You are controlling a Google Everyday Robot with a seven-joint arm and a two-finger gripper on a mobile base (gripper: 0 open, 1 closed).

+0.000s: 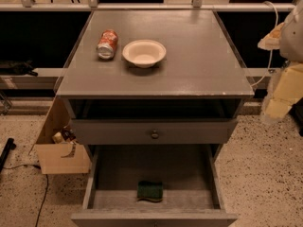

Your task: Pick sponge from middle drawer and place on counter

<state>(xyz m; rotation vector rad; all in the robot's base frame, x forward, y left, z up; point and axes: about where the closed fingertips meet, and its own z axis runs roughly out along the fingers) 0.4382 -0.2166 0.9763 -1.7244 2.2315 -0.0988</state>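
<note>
The sponge (150, 191), dark green face up, lies on the grey floor of the open middle drawer (118, 174), near its front rim and about centred. The counter (189, 56) is the flat grey cabinet top above. My gripper (278, 103) hangs blurred at the right edge of the view. It is beside the counter's right front corner, well above the drawer and to its right, far from the sponge. It holds nothing that I can see.
A crushed red soda can (107, 44) lies on its side and a pale bowl (144, 52) stands on the counter's left part. A shut drawer front with a round knob (155, 134) sits above the open drawer. A cardboard box (59, 145) stands on the floor at left.
</note>
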